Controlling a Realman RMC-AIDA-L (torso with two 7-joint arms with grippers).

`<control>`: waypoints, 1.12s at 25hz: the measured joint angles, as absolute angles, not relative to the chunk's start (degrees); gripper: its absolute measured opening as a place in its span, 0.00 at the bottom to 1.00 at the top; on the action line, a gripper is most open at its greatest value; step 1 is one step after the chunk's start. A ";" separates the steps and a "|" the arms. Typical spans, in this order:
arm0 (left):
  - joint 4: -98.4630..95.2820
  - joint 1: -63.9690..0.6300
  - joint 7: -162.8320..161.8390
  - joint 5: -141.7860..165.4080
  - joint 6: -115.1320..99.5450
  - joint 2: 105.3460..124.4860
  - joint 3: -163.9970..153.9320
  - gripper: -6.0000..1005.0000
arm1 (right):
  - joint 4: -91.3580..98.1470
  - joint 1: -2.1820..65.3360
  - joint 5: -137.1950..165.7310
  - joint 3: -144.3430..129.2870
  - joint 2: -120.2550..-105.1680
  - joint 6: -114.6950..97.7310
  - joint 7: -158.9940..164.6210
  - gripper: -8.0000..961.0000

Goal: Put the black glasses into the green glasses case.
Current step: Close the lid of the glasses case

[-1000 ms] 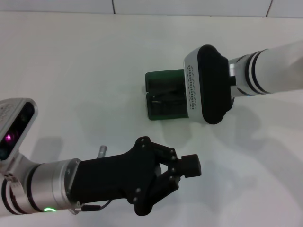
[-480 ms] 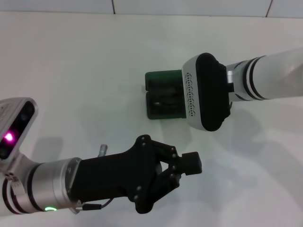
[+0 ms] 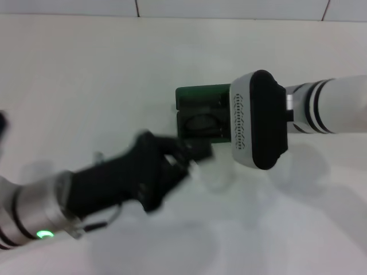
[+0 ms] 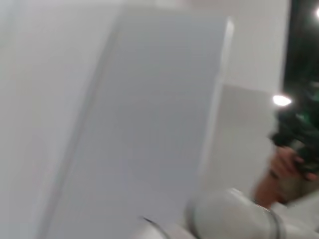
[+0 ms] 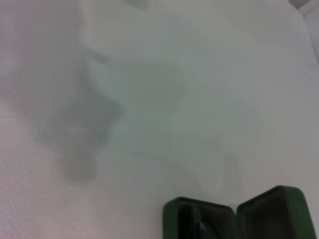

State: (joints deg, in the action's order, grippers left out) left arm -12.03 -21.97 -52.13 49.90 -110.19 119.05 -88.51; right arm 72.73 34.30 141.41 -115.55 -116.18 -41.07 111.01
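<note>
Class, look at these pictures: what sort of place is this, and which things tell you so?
Probably a robot test bench in a lab: a bare white table, two robot arms over it, and one prop, the open green glasses case, lying there. A tiled wall runs behind.

The head view looks down on the table [image 3: 86, 69]; it shares the green glasses case [image 3: 198, 96] with the right wrist view [image 5: 269, 211].

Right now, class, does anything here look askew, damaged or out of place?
Nothing stands out. The case lies open and flat on the table, glasses inside, left end effector beside it.
</note>
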 joint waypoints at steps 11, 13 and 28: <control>-13.59 -24.67 -55.84 50.37 -105.76 113.83 -76.44 0.04 | 81.99 23.81 124.79 -105.40 -116.19 -52.90 111.45 0.35; -15.82 -27.25 -58.20 51.16 -101.88 111.79 -76.39 0.04 | 81.74 21.87 116.93 -97.59 -116.17 -60.09 110.14 0.35; -24.53 -50.85 -79.71 82.58 -67.91 109.42 -76.32 0.19 | 58.66 13.75 100.31 -40.87 -115.64 -101.60 89.46 0.35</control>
